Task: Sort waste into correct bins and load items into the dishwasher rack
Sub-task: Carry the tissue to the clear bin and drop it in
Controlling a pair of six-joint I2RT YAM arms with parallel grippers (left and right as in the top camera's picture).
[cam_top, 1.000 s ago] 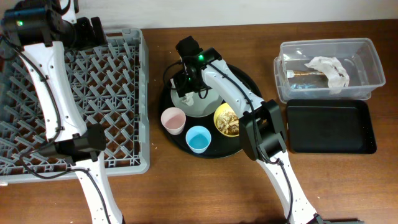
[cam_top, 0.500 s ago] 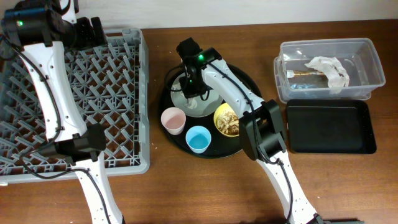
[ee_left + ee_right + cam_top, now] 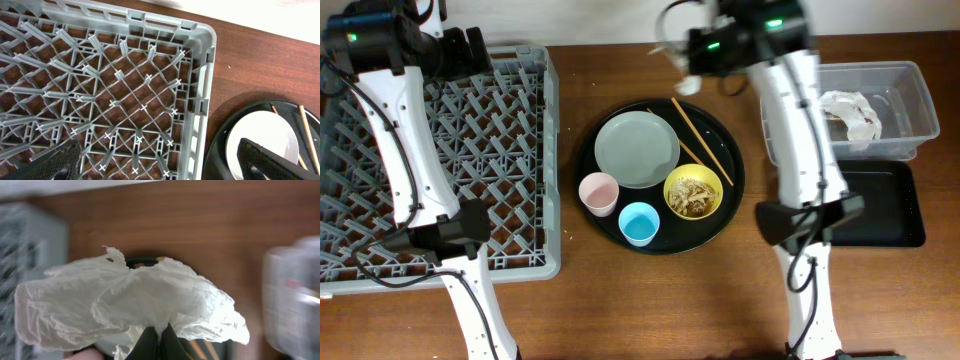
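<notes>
Right claw (image 3: 159, 339), clenched on a crumpled napkin (image 3: 135, 300), hangs left of the clear tub (image 3: 920, 75) holding another napkin (image 3: 850, 108). Further left, plate (image 3: 636, 150), yellow bowl (image 3: 692, 193), pink cup (image 3: 599, 192), blue cup (image 3: 639, 222) and chopsticks (image 3: 705, 150) await the bare dishwasher rack (image 3: 520, 150); left claw (image 3: 162, 162) released.

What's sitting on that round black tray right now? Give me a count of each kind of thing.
Plates: 1, the pale grey plate
Bowls: 1, the yellow bowl
Cups: 2, the pink cup and the light-blue cup
Chopsticks: 2, the chopsticks
Total: 6
</notes>
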